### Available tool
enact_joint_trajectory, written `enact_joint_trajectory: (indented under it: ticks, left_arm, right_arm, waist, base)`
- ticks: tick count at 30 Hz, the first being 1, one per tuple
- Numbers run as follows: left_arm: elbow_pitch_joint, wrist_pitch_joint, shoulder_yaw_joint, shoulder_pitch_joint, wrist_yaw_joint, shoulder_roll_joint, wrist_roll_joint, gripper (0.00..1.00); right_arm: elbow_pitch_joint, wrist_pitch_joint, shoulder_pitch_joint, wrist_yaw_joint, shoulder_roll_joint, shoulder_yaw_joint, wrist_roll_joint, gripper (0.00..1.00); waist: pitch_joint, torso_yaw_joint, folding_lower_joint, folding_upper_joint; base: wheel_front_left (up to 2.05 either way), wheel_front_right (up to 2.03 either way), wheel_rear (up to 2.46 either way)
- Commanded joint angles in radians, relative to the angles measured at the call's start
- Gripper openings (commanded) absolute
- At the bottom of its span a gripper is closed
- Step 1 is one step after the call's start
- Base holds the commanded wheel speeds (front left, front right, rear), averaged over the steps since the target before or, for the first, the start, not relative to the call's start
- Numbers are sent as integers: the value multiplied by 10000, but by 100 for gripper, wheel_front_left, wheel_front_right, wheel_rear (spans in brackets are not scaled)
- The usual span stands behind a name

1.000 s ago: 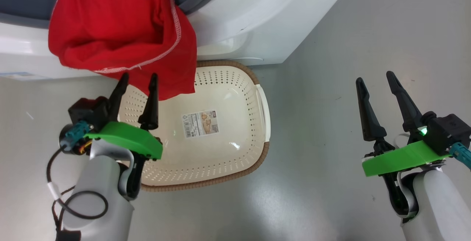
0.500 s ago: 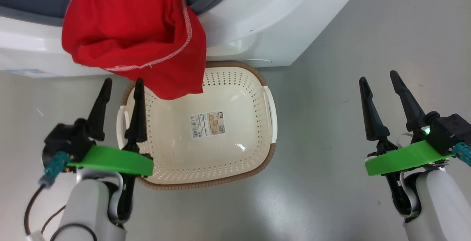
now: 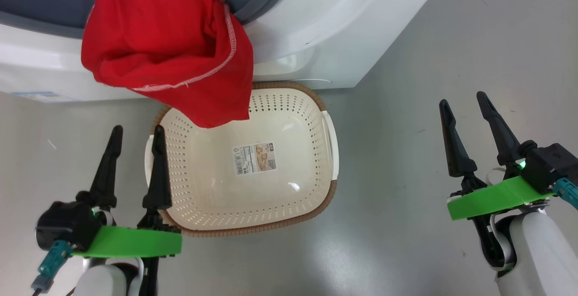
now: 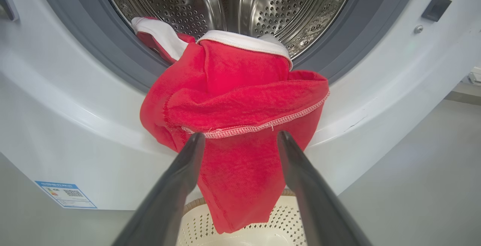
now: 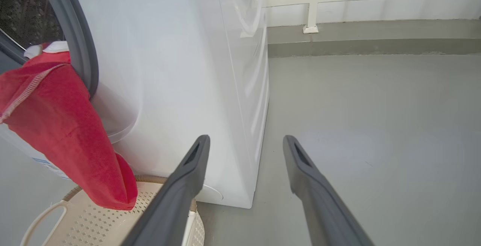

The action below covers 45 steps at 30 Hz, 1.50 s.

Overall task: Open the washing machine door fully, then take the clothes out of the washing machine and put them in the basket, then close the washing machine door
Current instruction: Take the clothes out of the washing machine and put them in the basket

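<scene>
Clothes (image 3: 167, 52) hung half out of the drum (image 4: 240, 2) over the washer (image 3: 316, 29) front, the lower edge dangling above the basket (image 3: 289, 106) but not lying in it. I found the opening uncovered and judged the door step done. No garment was in the basket. The left gripper (image 3: 137, 129) stood wide and empty by the basket's left edge. The right gripper (image 3: 462, 99) was also wide and empty, well apart. Outstanding: transferring the clothes and closing the door.

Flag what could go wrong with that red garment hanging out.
The clothes drape over the washing machine lip with just the tip over the basket; a loose pull could drop them on its rim or the floor. The open left gripper holds nothing, and a second piece in the drum may drag along.
</scene>
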Motion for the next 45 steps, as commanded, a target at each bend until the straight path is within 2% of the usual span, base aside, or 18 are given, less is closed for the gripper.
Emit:
enact_joint_trajectory:
  ticks: [1, 8, 15, 25, 38, 45]
  left_arm:
    - [-380, -51, 288, 289, 136, 225, -29, 100]
    - [-545, -51, 189, 368, 227, 225, -8, 100]
    - [-331, -51, 20, 151, 135, 225, 311, 100]
    - [397, -51, 189, -1156, -160, 271, 1126, 100]
    - [2950, -51, 179, -3532, -420, 908, 1862, 100]
    - [4384, -51, 360, -4726, -451, 1110, 1860, 100]
  right_arm:
    - [-192, -65, 261, 60, -73, 225, -29, 100]
    - [-174, -65, 295, 60, -68, 251, -30, 100]
    - [-189, -65, 314, 60, -41, 244, -42, 100]
    - [-230, -65, 215, 60, -11, 204, -67, 100]
    - [-234, -65, -46, 60, 99, 319, -29, 100]
    - [-255, -65, -150, 60, 144, 290, -36, 100]
  waist:
    - [-1, 6, 0, 0]
    - [-45, -14, 0, 0]
    - [-47, -3, 0, 0]
    - [140, 57, 0, 0]
    - [467, -79, 0, 0]
    - [594, -179, 0, 0]
  base:
    - [0, 0, 0]
    - [0, 0, 0]
    - [0, 0, 0]
    - [0, 0, 0]
    - [0, 0, 0]
    - [0, 0, 0]
